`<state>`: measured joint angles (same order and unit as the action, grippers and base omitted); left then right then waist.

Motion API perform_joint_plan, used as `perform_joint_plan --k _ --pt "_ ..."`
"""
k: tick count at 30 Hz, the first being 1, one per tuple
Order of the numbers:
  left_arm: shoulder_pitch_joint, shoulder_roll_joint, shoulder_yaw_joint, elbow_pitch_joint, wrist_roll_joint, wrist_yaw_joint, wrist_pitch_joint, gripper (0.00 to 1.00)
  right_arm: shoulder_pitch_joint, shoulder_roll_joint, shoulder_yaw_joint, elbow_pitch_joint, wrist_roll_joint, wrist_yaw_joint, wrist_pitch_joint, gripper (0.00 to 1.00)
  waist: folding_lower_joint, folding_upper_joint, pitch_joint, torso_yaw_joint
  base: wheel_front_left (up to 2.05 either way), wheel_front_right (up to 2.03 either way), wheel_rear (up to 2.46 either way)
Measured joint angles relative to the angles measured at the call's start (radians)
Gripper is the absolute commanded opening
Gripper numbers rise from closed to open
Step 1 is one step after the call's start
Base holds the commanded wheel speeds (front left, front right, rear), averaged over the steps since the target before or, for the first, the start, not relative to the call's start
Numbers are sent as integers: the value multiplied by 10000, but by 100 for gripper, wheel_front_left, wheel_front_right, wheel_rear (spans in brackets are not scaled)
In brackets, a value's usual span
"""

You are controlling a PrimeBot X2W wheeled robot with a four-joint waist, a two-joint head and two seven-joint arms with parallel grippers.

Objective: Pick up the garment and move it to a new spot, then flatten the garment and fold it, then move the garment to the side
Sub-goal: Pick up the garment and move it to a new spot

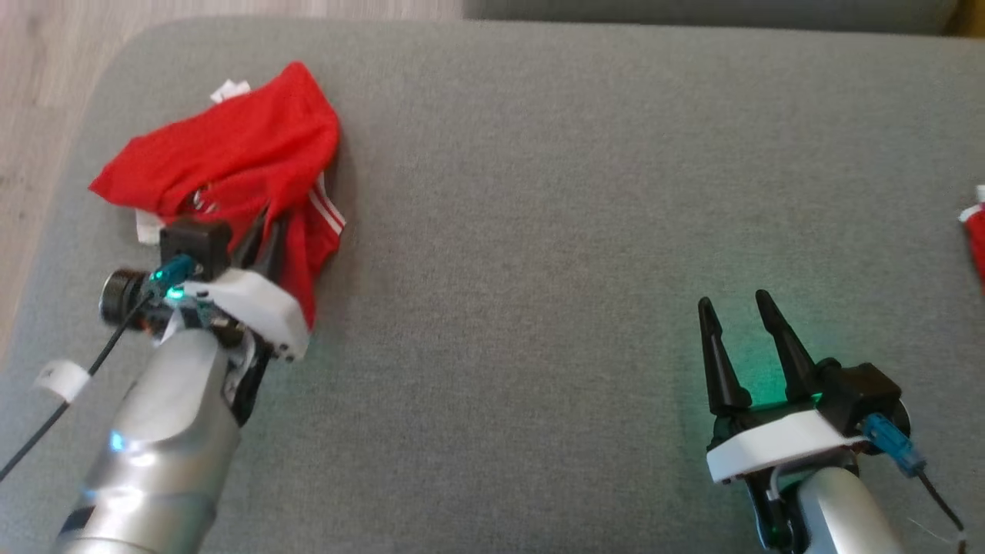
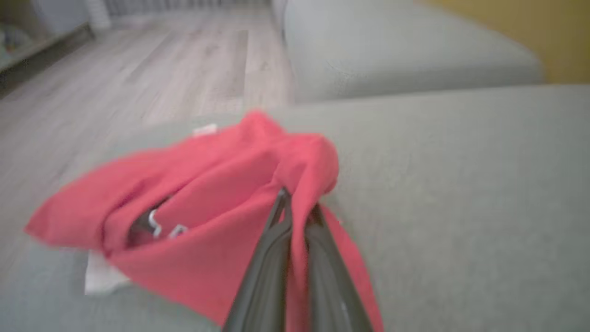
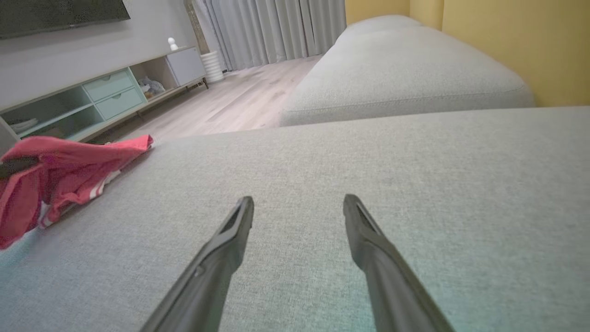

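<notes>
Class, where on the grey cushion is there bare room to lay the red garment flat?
Free: the wide middle of the cushion, between the garment and the open right hand. Crowded: the left corner, where the left hand pinches the garment; red cloth at the right edge.

Garment (image 1: 231, 154): solid red, pinker in the wrist views. It has white stripes (image 1: 327, 211) along one hem and a white label (image 1: 229, 90) on the side toward the sofa cushion's far edge.
Sofa cushion (image 1: 539, 231): mid grey, fine woven fleck, no pattern.
Left claw (image 1: 265, 237): black fingers, white mount, black camera block, teal connector, silver forearm.
Right claw (image 1: 732, 302): same black/white/silver scheme, with a green glow on the grey fabric under it.
Second cloth (image 1: 977, 246) at the cushion's right edge: red with white.
Floor (image 1: 31, 92): pale beige wood planks.
Sofa backrest: mustard yellow.
Curtains (image 3: 276, 27): light grey.
Cabinet (image 3: 92, 97): pale mint drawers.
</notes>
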<state>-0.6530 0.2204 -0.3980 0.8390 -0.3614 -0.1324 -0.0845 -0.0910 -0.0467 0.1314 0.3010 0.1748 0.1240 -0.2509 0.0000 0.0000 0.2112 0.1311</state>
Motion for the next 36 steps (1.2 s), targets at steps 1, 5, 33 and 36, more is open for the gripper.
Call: perform_joint_plan --k 1,5,33,36 --pt "-3 4 -171 -311 -226 2 -259 0 5 0 10 13 8 0 2 100 0 0 -101 -25 0 0 0" --pt "-7 146 -995 -1891 -1283 0 -894 0 52 0 144 82 107 0 0 100 -1 0 -554 -140 0 0 0" --pt "-2022 -430 -2454 -5988 -1973 430 746 0 -223 -2 1231 -184 1333 0 0 100 1 0 -448 -3446 0 0 0" --pt "-2147 -696 -2727 -5336 -1929 403 918 100 -346 -2 1425 -209 1452 0 0 100 1 0 -176 -3862 0 0 0"
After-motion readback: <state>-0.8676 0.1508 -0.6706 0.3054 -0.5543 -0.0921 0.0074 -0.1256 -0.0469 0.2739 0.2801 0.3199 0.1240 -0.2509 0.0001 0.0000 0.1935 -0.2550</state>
